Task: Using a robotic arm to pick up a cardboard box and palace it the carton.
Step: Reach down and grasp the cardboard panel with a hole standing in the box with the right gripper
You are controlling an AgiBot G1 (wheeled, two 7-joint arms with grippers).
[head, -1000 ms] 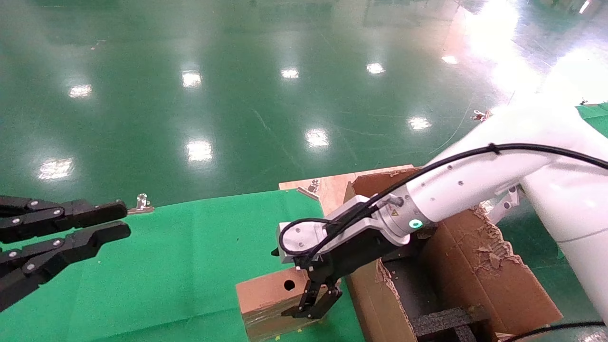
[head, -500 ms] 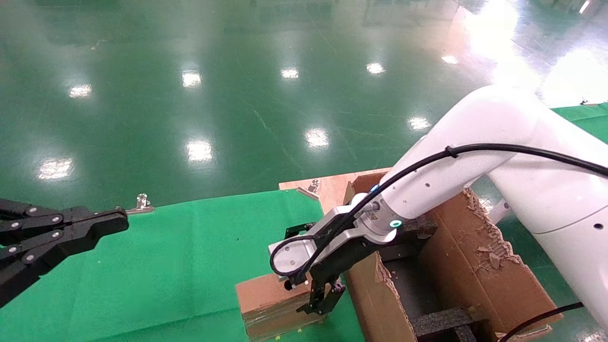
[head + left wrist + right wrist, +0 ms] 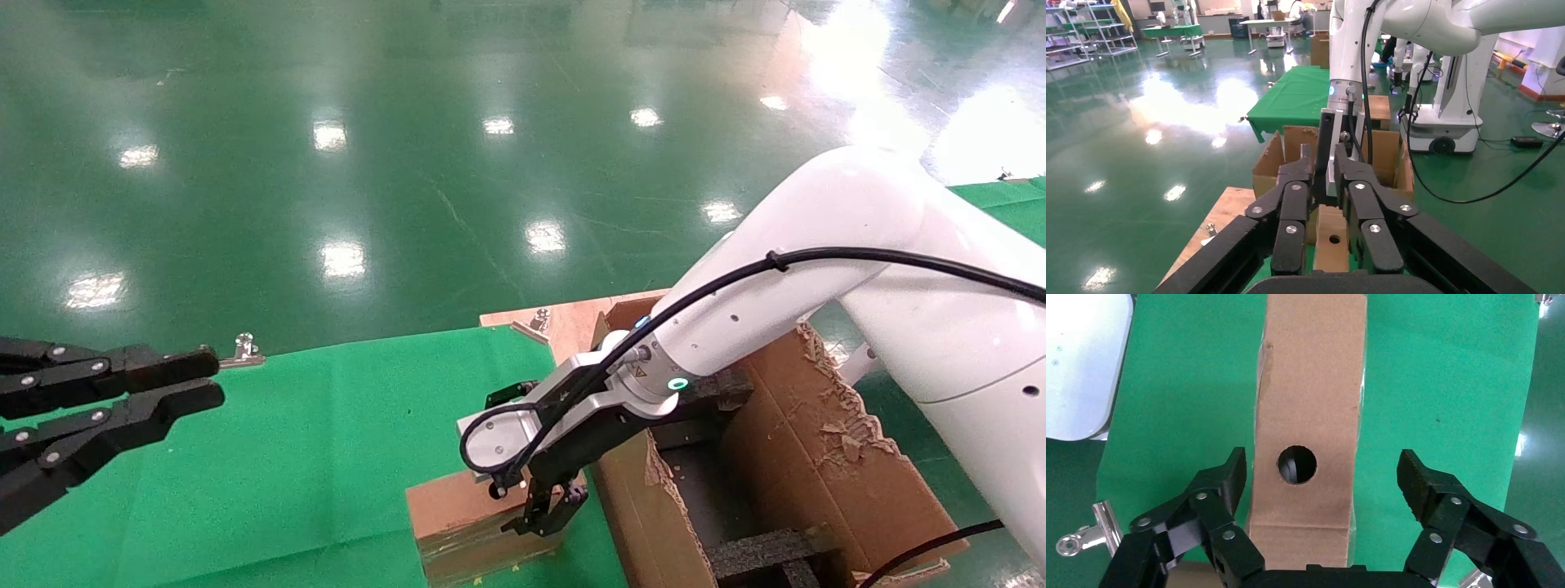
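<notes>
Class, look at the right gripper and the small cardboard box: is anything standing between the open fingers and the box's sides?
Nothing visible does. The right gripper is open and straddles the cardboard box; only green cloth shows in the gaps beside each finger. The carton stands close beside the box.

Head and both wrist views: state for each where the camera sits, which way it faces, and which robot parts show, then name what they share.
Head: on the robot's head, facing down and forward; shows left gripper, right gripper, carton.
Left wrist: on the parked left arm, facing across the green cloth toward the right arm.
Right wrist: above the cardboard box, looking down between open fingers.
Shared: all show the box.
</notes>
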